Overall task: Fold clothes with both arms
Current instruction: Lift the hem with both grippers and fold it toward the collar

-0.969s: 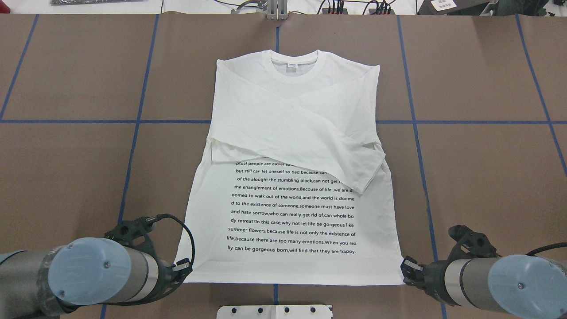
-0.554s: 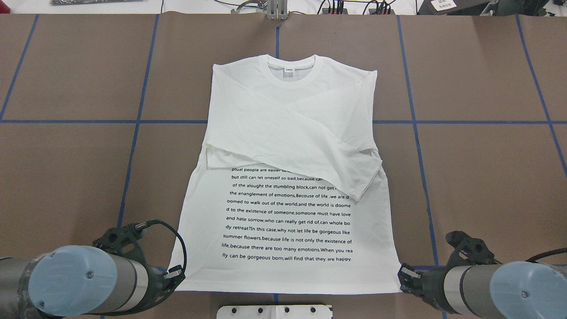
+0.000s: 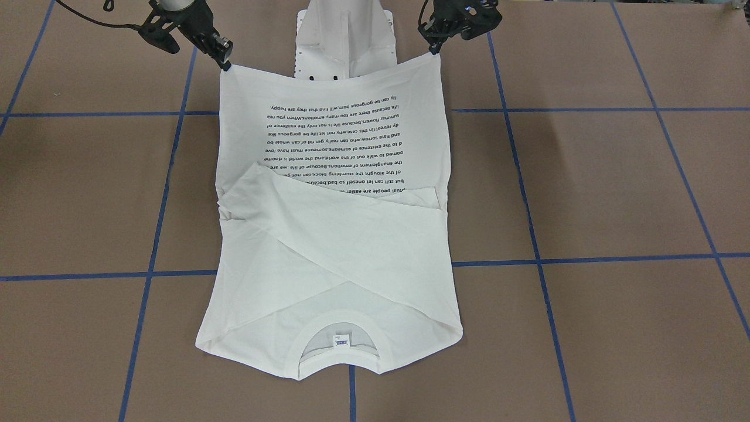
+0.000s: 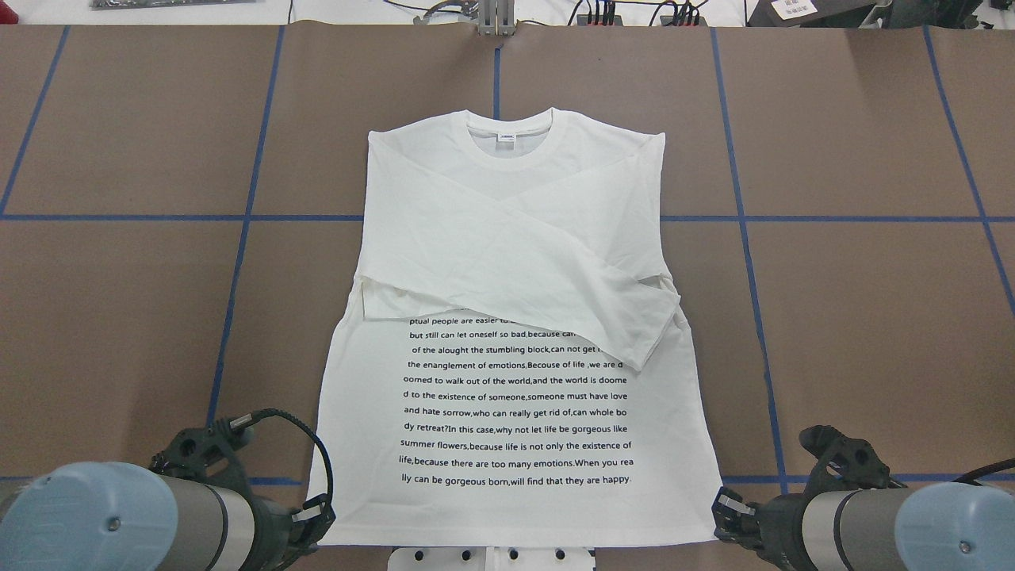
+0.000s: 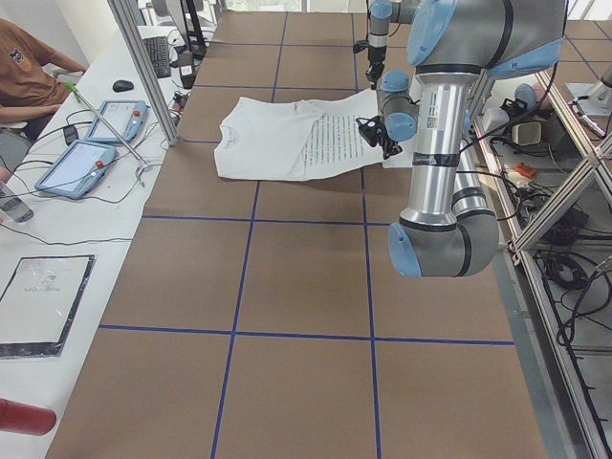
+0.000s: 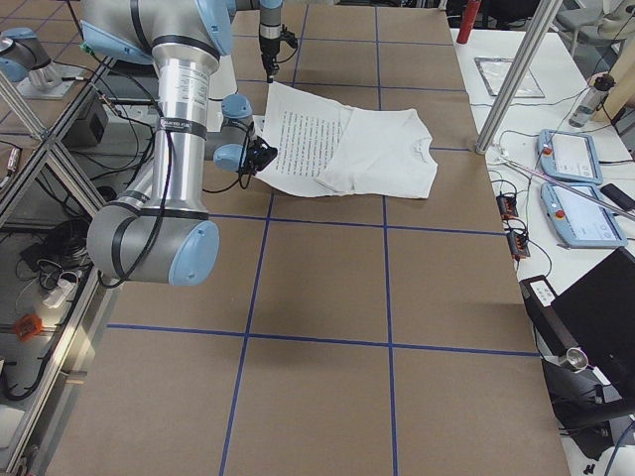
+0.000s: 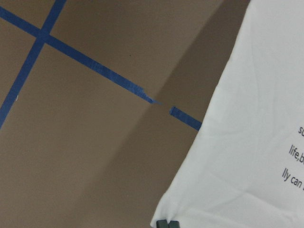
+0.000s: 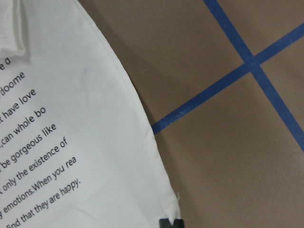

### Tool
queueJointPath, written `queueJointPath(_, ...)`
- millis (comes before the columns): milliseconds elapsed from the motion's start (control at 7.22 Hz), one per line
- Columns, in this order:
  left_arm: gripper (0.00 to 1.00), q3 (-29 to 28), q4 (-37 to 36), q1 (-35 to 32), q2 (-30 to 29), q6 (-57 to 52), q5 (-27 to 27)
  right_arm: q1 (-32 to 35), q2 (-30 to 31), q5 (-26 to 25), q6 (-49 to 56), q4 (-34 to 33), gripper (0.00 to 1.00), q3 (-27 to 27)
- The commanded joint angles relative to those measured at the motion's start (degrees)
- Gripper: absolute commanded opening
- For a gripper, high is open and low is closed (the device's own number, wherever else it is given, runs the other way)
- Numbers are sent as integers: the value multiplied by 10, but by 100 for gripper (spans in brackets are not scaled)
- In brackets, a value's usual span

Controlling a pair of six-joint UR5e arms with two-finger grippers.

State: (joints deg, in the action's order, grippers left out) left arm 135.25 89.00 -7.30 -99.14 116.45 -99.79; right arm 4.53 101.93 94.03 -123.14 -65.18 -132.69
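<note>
The white long-sleeved T-shirt lies face up on the brown table, collar far from me, both sleeves folded across the chest above the black text. My left gripper is shut on the near left hem corner; its wrist view shows the corner pinched at the fingertips. My right gripper is shut on the near right hem corner. In the front-facing view the left gripper and the right gripper hold the hem taut and slightly raised over the table.
The white pedestal base sits just under the hem at the near edge. Blue tape lines grid the table. A metal post, tablets and a seated person are on the far side.
Both grippers have drawn back toward the robot's base with the hem corners. The whole shirt has slid toward me; the hem now reaches the pedestal.
</note>
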Motion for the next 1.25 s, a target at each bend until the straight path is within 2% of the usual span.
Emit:
queueJointPath(0, 0, 16, 3, -59, -25, -37, 2, 63, 2, 1, 0, -4, 0, -24)
queueJointPath(138, 0, 11, 1, -96, -55, -101, 5, 114, -4, 4, 6, -26, 0, -25)
queueJointPath(277, 0, -24, 2, -126, -77, -133, 7, 149, -13, 30, 17, -43, 0, -21)
queueJointPath(415, 0, -71, 3, -159, -117, -174, 6, 234, -61, 94, 72, -76, 0, -7)
queueJointPath(554, 0, -115, 7, -189, -147, -214, 5, 311, -140, 152, 134, -160, 0, 20)
queueJointPath(692, 0, -155, 36, -228, -167, -234, 3, 339, -235, 151, 173, -237, 0, 80)
queueJointPath(831, 0, -197, 90, -264, -169, -258, 1, 369, -308, 151, 220, -270, 0, 147)
queueJointPath(1108, 0, -297, 201, -302, -171, -271, 5, 409, -322, 150, 293, -266, 0, 201)
